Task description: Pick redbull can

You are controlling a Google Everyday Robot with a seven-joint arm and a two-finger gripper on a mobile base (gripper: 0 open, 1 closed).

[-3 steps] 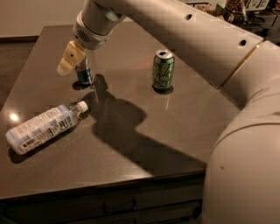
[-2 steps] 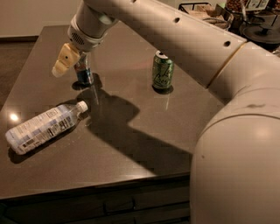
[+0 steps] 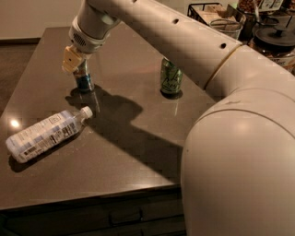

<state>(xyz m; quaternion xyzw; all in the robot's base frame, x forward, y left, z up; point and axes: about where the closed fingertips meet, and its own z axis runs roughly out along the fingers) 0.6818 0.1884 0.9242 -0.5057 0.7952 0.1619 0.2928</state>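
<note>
1. Standing upright on the far left part of the dark table [image 3: 138,152]: redbull can [image 3: 85,83], slim, blue and silver, upper end hidden behind the gripper.
2. Hanging directly over that can, at or against its upper part: gripper [image 3: 75,62], pale, with a yellowish pad turned toward the camera. Clenched on the can or released: cannot tell.
3. Reaching in from the right foreground and across the table toward the redbull can: arm [image 3: 184,41], cream-coloured and thick, filling the lower right of the view.
4. Standing upright to the right of the redbull can, well apart from it, top meeting the arm's outline: green can [image 3: 171,77], wider in build.
5. Lying on its side near the table's left front area: clear plastic bottle [image 3: 46,134], white label, white cap pointing up toward the redbull can, apart from it.
6. Falling across the tabletop between the bottle and the green can: shadow [image 3: 120,115] of the arm.
7. Sitting beyond the table at upper right: wire basket [image 3: 203,11] and dark lidded container [image 3: 276,39].
</note>
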